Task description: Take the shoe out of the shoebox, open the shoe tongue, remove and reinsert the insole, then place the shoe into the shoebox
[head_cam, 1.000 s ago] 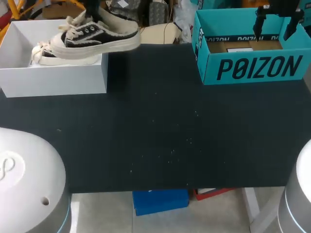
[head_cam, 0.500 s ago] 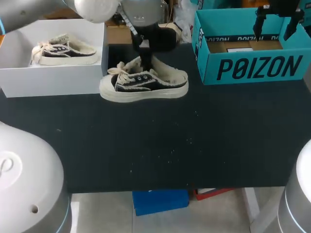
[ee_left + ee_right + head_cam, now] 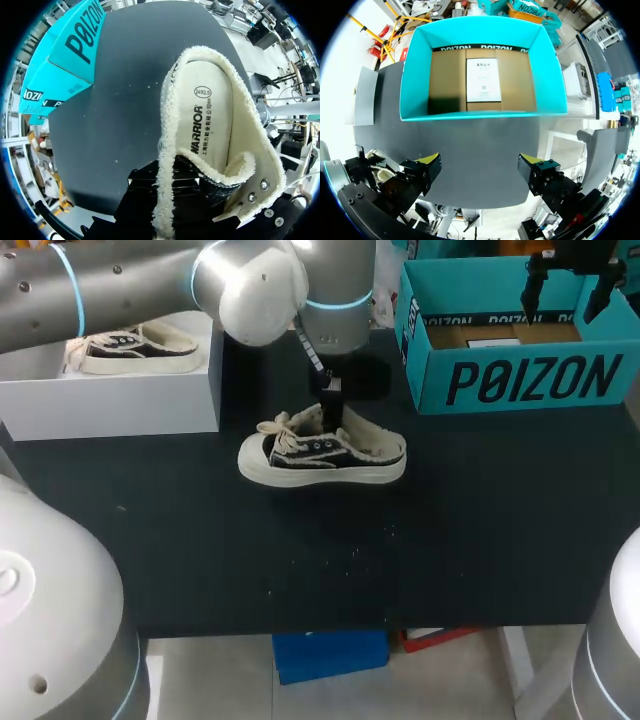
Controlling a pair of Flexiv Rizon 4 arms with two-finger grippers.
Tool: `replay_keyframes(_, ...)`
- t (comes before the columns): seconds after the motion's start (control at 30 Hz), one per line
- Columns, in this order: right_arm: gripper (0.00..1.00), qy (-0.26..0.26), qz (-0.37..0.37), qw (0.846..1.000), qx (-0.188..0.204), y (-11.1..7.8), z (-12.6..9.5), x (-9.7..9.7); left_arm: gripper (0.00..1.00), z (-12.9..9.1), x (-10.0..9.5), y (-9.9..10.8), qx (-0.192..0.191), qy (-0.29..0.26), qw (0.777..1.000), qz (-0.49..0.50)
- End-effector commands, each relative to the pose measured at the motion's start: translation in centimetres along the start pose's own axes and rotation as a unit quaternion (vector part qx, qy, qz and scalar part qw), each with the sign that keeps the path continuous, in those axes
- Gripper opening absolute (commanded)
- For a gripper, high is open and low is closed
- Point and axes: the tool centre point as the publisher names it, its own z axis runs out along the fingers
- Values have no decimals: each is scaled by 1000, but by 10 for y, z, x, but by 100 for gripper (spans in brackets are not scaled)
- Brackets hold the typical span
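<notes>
Black fleece-lined canvas sneaker point(image 3: 322, 452), left tool point(image 3: 332, 412) clamped on its collar; cream insole point(image 3: 210, 120) visible only from the wrist. Right tool point(image 3: 479, 167) gapes above teal cardboard shoebox point(image 3: 417, 80).

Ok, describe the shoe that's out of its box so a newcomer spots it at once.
On the black table, look between the white shoebox at far left and the teal box at far right. The black shoe is out in the open there, held at its fleecy collar by the left end effector; its twin sits inside the white shoebox.

One shoe point(image 3: 322, 452) plus a second shoe point(image 3: 130, 348), one white box point(image 3: 110, 405), one teal box point(image 3: 520, 380), two pincers point(image 3: 332, 408) point(image 3: 480, 170)
</notes>
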Motion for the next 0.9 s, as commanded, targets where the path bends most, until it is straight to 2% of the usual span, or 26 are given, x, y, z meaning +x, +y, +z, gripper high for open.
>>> replay_keyframes(0.03, 100, 0, 0, 1000, 0, 0, 0, 0, 0, 38, -7, 2, 0, -4, 1000, -2)
replay_keyframes(0.2, 100, 0, 0, 1000, 0, 0, 0, 0, 0, 54, -10, 10, 1, -7, 1000, -9)
replay_keyframes(0.27, 100, 0, 0, 1000, 0, 0, 0, 0, 0, 59, -10, 12, 18, -7, 1000, -2)
replay_keyframes(0.3, 100, 0, 0, 1000, 0, 0, 0, 0, 15, 61, -9, 13, 15, -7, 1000, -2)
replay_keyframes(0.33, 100, 0, 0, 1000, 0, 0, 0, 0, 100, 61, -10, 14, 25, -10, 1000, 0)
replay_keyframes(0.47, 100, 0, 0, 1000, 0, 0, 0, 0, 100, 47, -7, 17, 40, -7, 999, 10)
replay_keyframes(0.6, 100, 0, 0, 1000, 0, 0, 0, 0, 100, 18, 2, 21, 67, 5, 998, 16)
replay_keyframes(0.8, 100, 0, 0, 1000, 0, 0, 0, 0, 100, -40, 19, 38, 140, -6, 990, 9)
replay_keyframes(0.87, 100, 0, 0, 1000, 0, 0, 0, 0, 100, -54, 24, 48, 181, -1, 983, 7)
replay_keyframes(0.9, 100, 0, 0, 1000, 0, 0, 0, 0, 100, -59, 27, 53, 188, -7, 982, 10)
